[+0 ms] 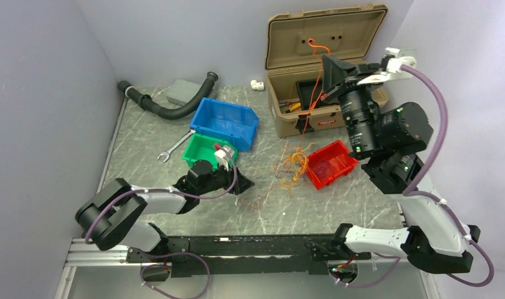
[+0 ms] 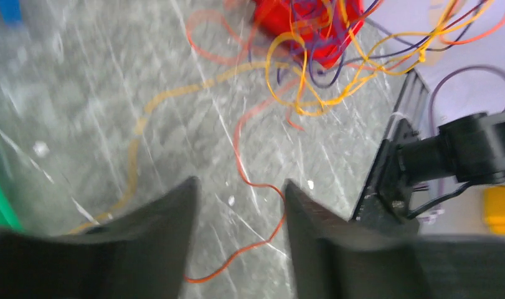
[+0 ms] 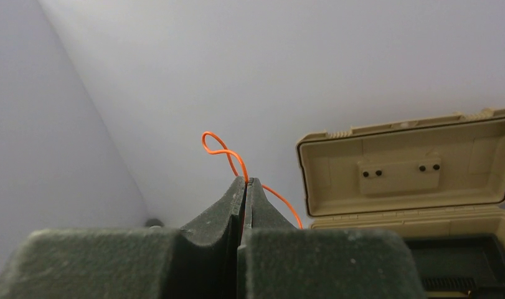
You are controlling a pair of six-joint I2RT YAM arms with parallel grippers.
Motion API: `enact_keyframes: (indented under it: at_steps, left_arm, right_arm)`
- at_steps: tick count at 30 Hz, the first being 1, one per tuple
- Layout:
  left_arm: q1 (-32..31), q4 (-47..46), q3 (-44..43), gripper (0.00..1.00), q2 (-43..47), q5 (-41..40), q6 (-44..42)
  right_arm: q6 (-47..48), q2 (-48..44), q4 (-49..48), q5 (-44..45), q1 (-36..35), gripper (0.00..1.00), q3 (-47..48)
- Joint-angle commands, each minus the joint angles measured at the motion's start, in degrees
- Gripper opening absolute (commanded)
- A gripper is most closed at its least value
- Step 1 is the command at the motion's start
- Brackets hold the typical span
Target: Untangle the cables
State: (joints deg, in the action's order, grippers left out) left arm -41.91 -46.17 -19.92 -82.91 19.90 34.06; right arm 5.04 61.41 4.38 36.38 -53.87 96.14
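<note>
Pinching orange cable (image 3: 231,154) in right pincer (image 3: 245,182)

Orange and yellow cables (image 2: 305,75) tangle beside the red bin (image 2: 281,15) on the worktop (image 2: 100,93). The left end effector (image 2: 240,190) stands parted over one strand.

Veined stone-look bench (image 1: 144,149) in a pale, boxed-in corner

The bench top is grey-green with thin white veins and has a slight sheen that catches soft highlights. A left wall (image 1: 44,93), a back wall (image 1: 175,37) and a right wall (image 1: 467,50) rise straight from its edges. All three are a plain matte lavender-grey and meet in clean vertical corners. The light is even and diffuse, the shadows on the surface are faint, and the left wall looks slightly darker than the back one.
</note>
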Motion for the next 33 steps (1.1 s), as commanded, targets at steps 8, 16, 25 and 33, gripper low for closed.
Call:
enact_keyframes:
  at_steps: [8,16,25,33]
  left_arm:
    - [-4.26,2.56,-10.88,0.84,2.25,-2.28,-12.02]
    - [-5.21,-1.38,-22.23,0.99,-10.20,2.87,-12.45]
    - [-2.72,6.91,-26.85,0.00,-17.05,-2.19,-11.40]
    - [5.31,12.95,-8.77,0.00,1.34,-0.60,-7.29]
  right_arm:
    - [-6.36,0.69,2.49,-4.00,-0.02,0.00,-1.98]
    - [-9.75,0.24,2.21,-7.64,-0.02,0.00,-1.75]
    - [-8.73,-1.33,1.73,-5.24,-0.01,0.00,-1.33]
    - [0.91,-8.45,5.24,11.57,-0.06,0.00,-5.62]
